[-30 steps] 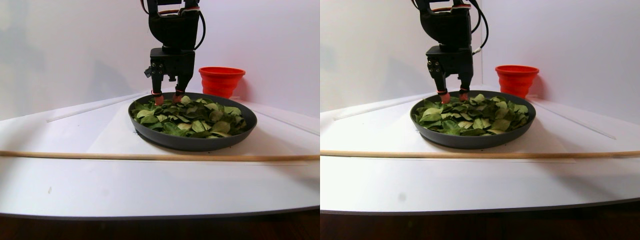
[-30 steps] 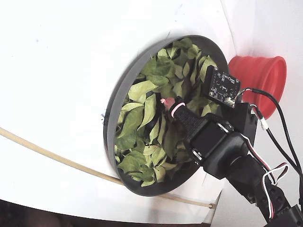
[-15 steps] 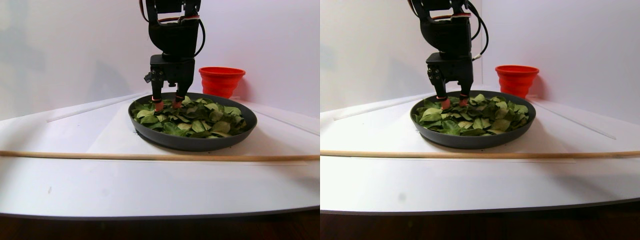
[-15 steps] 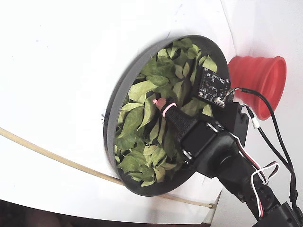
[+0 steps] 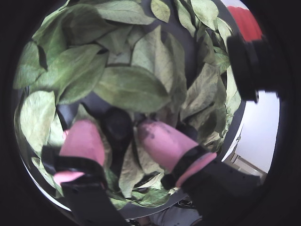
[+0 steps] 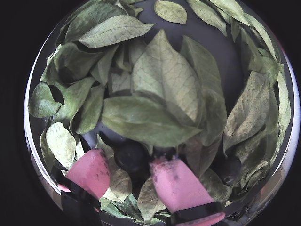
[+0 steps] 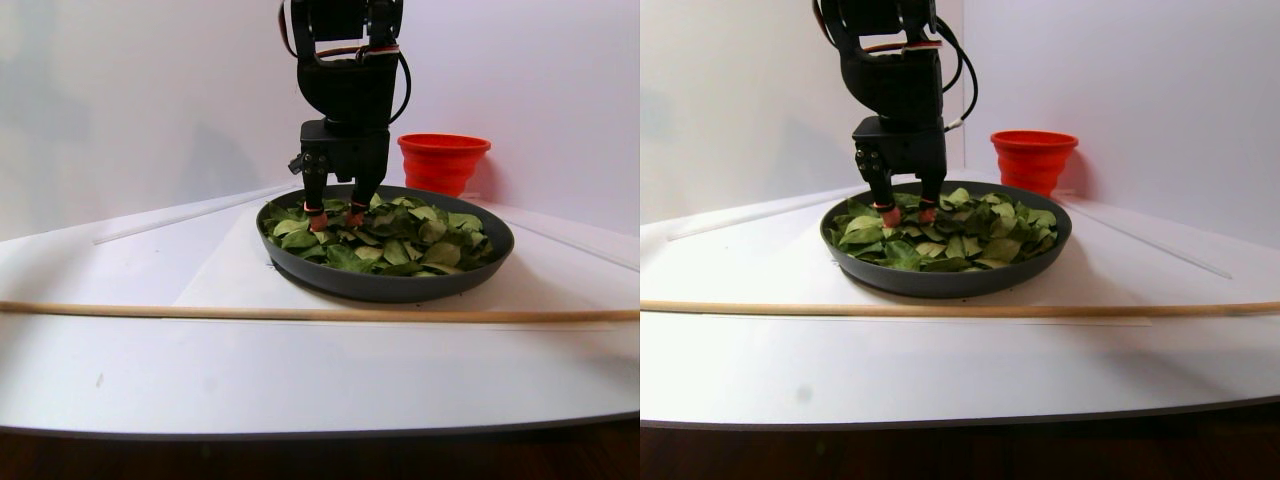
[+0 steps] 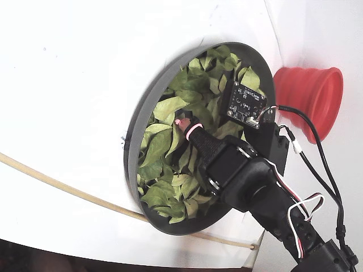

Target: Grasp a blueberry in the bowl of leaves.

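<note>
Gripper (image 6: 128, 172) spread, pink fingers (image 6: 89, 172) down in the leaves (image 6: 162, 84); blueberry (image 6: 131, 155) sits just at twelve o'clock of the gap.

Dark blueberry (image 6: 131, 157) among green leaves (image 6: 155, 89) in grey-rimmed bowl (image 8: 148, 102)

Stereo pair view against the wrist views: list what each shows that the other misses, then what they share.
Only the stereo pair view shows the whole bowl from the side, most of the red cup behind it, the thin wooden stick across the table, and the arm above.

Only the wrist views show a dark round thing, probably the blueberry, lying between the pink fingertips of the open hand, partly under a leaf.

Both show the leaves heaped in the bowl and the hand lowered among them.
</note>
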Action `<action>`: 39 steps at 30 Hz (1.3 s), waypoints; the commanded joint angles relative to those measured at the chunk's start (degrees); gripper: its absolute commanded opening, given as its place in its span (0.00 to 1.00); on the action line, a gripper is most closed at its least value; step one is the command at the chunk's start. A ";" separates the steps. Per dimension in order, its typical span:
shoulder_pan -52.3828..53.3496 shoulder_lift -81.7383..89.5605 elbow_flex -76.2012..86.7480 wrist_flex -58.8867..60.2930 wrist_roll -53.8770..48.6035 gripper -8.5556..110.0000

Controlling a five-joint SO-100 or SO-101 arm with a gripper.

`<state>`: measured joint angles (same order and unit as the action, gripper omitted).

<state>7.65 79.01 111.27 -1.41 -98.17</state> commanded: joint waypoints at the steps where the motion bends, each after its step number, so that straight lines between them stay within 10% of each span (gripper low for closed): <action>1: 0.79 1.23 -2.81 -1.05 0.62 0.22; 39: 0.88 -0.70 0.09 -4.04 2.29 0.21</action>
<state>7.91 77.78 111.80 -4.31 -96.06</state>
